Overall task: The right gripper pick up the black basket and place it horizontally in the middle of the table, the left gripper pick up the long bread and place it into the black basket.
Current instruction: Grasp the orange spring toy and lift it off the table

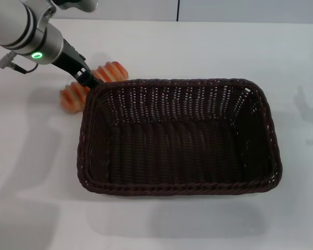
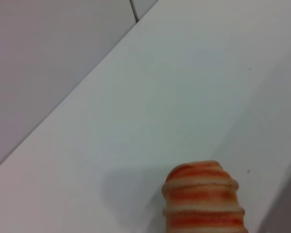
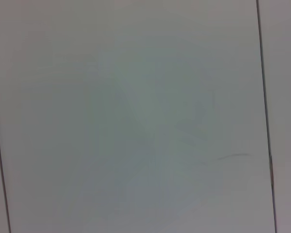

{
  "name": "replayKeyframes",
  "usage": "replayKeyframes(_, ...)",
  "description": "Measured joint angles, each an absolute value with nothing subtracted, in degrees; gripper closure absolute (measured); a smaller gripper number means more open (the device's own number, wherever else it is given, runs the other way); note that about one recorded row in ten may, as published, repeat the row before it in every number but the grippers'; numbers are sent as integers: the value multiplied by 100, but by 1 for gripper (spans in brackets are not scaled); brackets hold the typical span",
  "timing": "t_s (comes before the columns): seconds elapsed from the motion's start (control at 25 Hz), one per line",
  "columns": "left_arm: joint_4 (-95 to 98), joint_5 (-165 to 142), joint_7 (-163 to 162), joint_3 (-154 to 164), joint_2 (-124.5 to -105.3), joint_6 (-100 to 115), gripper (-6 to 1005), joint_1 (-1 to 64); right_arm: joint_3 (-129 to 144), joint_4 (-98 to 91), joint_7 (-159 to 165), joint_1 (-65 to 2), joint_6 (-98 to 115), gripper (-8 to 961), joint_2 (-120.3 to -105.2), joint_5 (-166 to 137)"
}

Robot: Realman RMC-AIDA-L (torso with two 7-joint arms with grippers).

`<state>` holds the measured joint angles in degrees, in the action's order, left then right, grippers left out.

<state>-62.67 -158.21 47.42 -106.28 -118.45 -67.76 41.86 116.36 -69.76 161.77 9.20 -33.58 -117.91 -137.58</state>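
Observation:
The black basket [image 1: 177, 188] lies lengthwise across the middle of the white table [image 1: 208, 47] and holds nothing. The long bread [image 1: 112, 71], striped orange and cream, lies just outside the basket's far left corner. My left gripper [image 1: 87, 80], on the green-lit arm, is right at the middle of the bread and covers it there. In the left wrist view one end of the bread [image 2: 203, 204] shows close up over the white table [image 2: 184, 87]. My right gripper is out of view in every frame.
The basket's left rim stands right beside the bread and the left gripper. White tabletop surrounds the basket. The right wrist view shows only a pale flat surface [image 3: 136, 116] with thin dark seams.

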Motion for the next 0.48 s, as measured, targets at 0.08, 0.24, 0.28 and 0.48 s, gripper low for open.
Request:
replayKeyframes(0.08, -6177, -15795, 4742, -10571, -11845, -6687, 250, 4203, 11644, -6976, 16177, 921, -3358, 113, -11791, -13759)
replayKeyframes(0.24, -5863, -15748, 4760, -10540, -11843, -6496, 260, 4308, 11667, -6979, 16177, 923, -3358, 113, -11781, -13763)
replayKeyframes(0.28, -5863, -15748, 4760, -10540, -11843, -6496, 262, 4308, 11670, -6979, 16177, 923, -3358, 113, -11779, -13763)
replayKeyframes(0.48, -5708, -15731, 4774, -10538, -11837, -6276, 274, 4334, 11673, -6979, 16178, 926, -3358, 114, -11773, -13763)
